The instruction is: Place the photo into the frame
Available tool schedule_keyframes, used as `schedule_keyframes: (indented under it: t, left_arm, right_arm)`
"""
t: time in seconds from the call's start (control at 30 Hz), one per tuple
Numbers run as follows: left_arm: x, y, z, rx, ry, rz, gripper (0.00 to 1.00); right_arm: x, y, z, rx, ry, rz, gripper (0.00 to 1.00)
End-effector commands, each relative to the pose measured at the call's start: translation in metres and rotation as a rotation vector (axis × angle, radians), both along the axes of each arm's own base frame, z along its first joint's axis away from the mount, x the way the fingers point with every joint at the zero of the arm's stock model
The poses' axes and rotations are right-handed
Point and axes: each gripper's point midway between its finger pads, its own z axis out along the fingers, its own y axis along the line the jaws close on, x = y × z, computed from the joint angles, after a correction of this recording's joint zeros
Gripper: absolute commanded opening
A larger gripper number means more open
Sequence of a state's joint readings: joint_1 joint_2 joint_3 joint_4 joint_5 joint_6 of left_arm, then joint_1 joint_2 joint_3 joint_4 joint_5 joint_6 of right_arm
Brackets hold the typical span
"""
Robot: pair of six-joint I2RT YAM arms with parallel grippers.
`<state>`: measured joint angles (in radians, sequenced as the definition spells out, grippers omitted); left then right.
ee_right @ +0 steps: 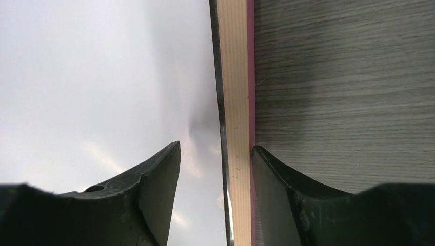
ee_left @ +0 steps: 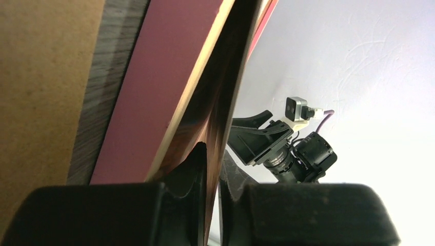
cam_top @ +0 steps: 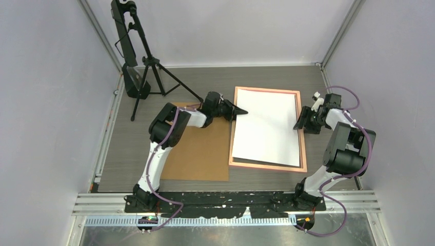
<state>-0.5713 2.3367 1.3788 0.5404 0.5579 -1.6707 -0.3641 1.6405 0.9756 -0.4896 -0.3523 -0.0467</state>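
Surroundings: grey wood-grain bench walled by pale panels; we see a brown board left of the work.
Frame: lies flat mid-bench, long axis running near-to-far, tilted slightly.
Photo: white back up, left edge held up off the frame, same long axis.
Left gripper: jaws clenched on the photo's left edge.
Right gripper: jaws released, straddling the frame's right rail.
Technique: we judge it best to steady the rail and ease the photo's edges down evenly.
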Motion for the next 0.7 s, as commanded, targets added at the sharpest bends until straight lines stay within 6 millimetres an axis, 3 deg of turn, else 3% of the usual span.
schedule_keyframes:
  t: [0.0,0.33,0.67]
  left_arm:
    - [0.004,-0.004,0.01,-0.009,-0.037,-0.003,0.15]
    - [-0.004,-0.001,0.012,0.017,-0.038,-0.025,0.41]
    - [-0.022,0.008,0.02,0.116,-0.031,-0.097,0.48]
  right_arm:
    - [0.005,-0.002,0.016,-0.011,-0.051,0.014,0.6]
    - [0.007,0.0,0.014,0.0,-0.054,0.021,0.6]
    - [0.006,0.003,0.015,0.012,-0.062,0.026,0.6]
